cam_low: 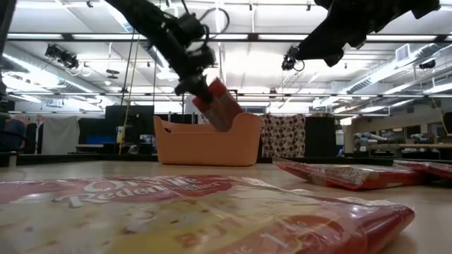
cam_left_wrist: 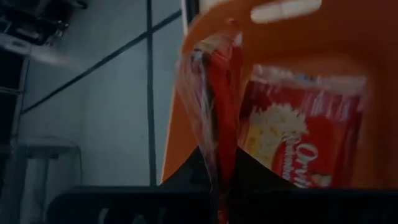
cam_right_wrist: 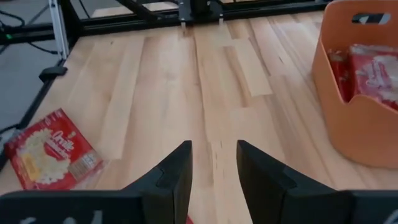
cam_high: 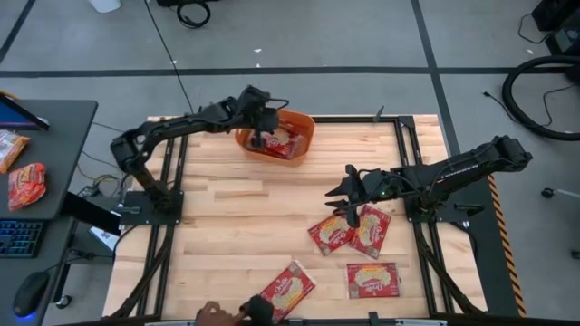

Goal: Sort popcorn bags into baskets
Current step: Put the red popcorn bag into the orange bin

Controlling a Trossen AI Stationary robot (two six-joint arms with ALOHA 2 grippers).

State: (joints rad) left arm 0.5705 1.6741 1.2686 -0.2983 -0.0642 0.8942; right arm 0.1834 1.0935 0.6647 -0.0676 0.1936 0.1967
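The orange tub (cam_high: 304,127) stands at the table's far edge, with popcorn bags (cam_right_wrist: 373,74) inside it. My left gripper (cam_high: 262,134) hangs over the tub, shut on a red popcorn bag (cam_low: 219,106). My right gripper (cam_high: 349,195) is open above the table's right half and touches nothing. Just nearer than it, two bags (cam_high: 331,234) (cam_high: 372,228) lie flat and overlapping. Two more lie flat by the near edge (cam_high: 373,279) (cam_high: 288,290). My left gripper pinches the popcorn bag by its upper end (cam_low: 203,93) between the two fingers, coming from above. In the left wrist view the bag (cam_left_wrist: 217,124) shows edge-on, running out from between the fingers. It hangs tilted and lifted clear, its lower end (cam_low: 227,125) at the tub's rim.
A person's hand (cam_high: 213,312) reaches in at the near edge beside the bag there. Black frame rails (cam_high: 405,154) border the table. Two orange-red snack packets (cam_high: 27,186) lie on a desk to the left, off the table. Bare wood (cam_high: 236,217) spans the middle.
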